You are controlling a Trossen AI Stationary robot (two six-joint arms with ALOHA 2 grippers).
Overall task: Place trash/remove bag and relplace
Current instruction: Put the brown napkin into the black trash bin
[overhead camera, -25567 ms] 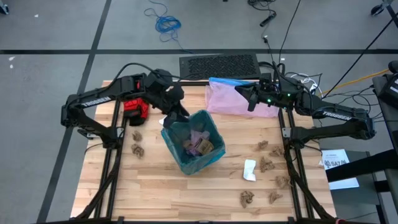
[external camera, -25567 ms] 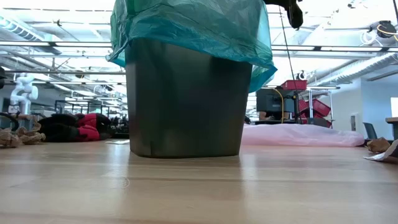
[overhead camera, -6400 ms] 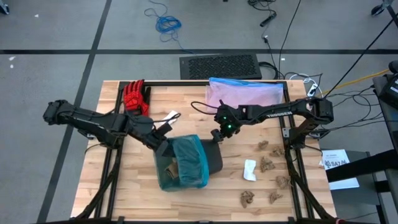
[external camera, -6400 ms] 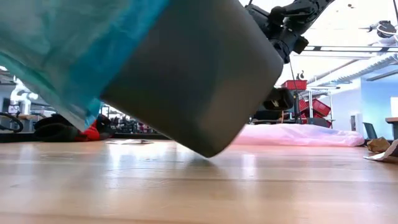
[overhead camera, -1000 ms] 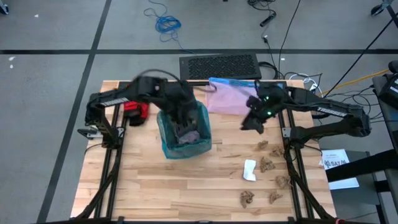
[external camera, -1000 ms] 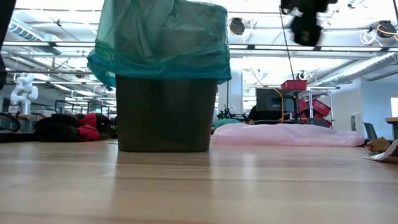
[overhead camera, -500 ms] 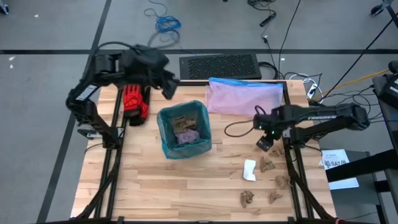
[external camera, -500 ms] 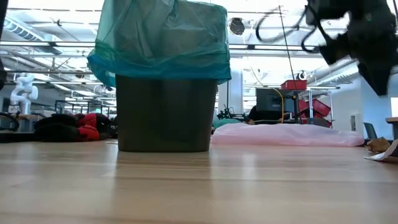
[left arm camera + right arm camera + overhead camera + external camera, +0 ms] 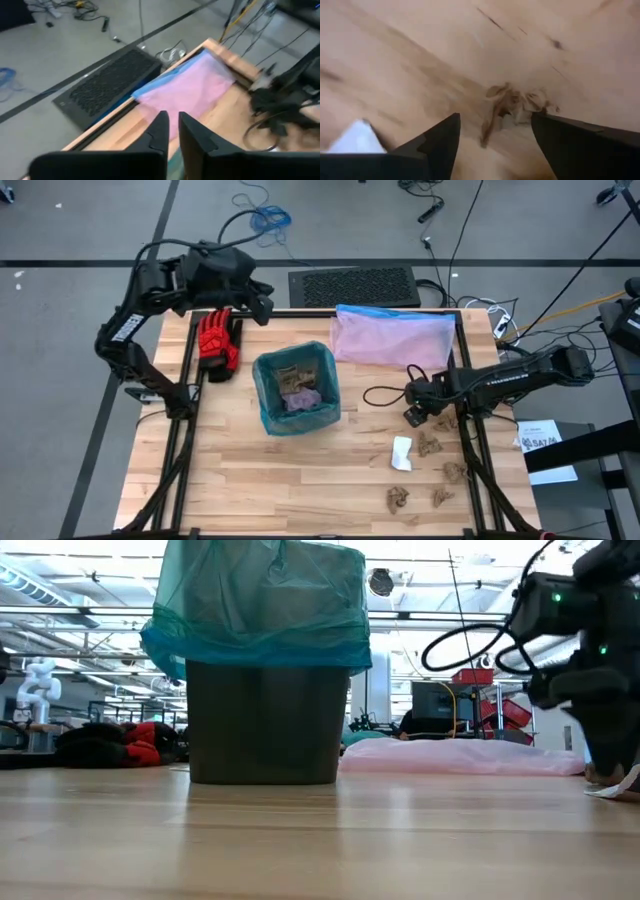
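Right gripper (image 9: pixel 492 132) poised over a crumpled paper scrap (image 9: pixel 512 106)

Its jaws stand spread with the scrap between and just beyond them, seemingly lined up for pickup as trash. The bag (image 9: pixel 294 390) lines the upright bin, well apart. The left gripper (image 9: pixel 170 132), fingers nearly pinched together and empty, waits above the table's far-left corner.
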